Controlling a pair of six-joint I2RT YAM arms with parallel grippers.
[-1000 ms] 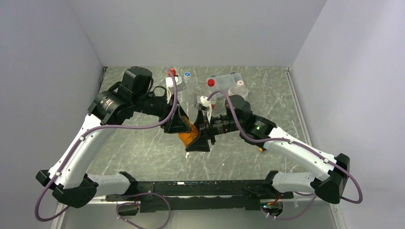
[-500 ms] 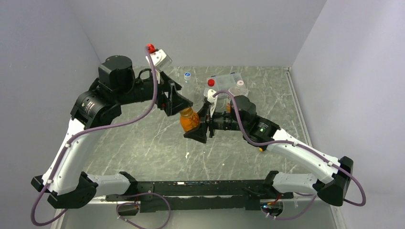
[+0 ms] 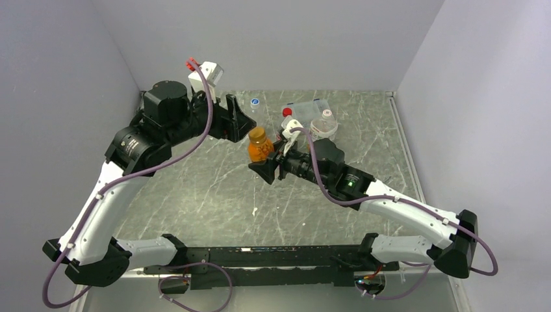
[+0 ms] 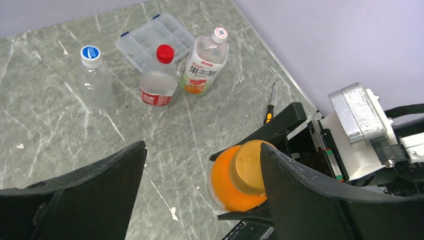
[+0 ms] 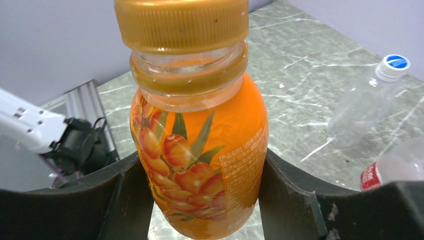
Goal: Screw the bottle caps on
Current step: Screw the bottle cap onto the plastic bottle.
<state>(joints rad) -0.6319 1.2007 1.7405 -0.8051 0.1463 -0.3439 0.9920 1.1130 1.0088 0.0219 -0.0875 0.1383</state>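
The squat orange juice bottle [image 5: 200,150] is gripped around its belly by the right gripper [image 5: 202,165] and held upright over the middle of the table [image 3: 195,188], apparently lifted clear of it. Its orange cap [image 5: 181,22] is already seated on the neck, but whether it's threaded fully tight can't be told. The left gripper [image 4: 202,147] is spread wide with nothing in it, parked just above and beside the cap.

At the back, the blue-capped clear bottle [image 4: 95,80], red-capped bottle [image 4: 157,85] and tea bottle [image 4: 205,67] are all capped, so this looks like the last one being tightened. Next, probably, the left jaws need to be centred over the cap, closed on it and twisted while the bottle is kept steady.
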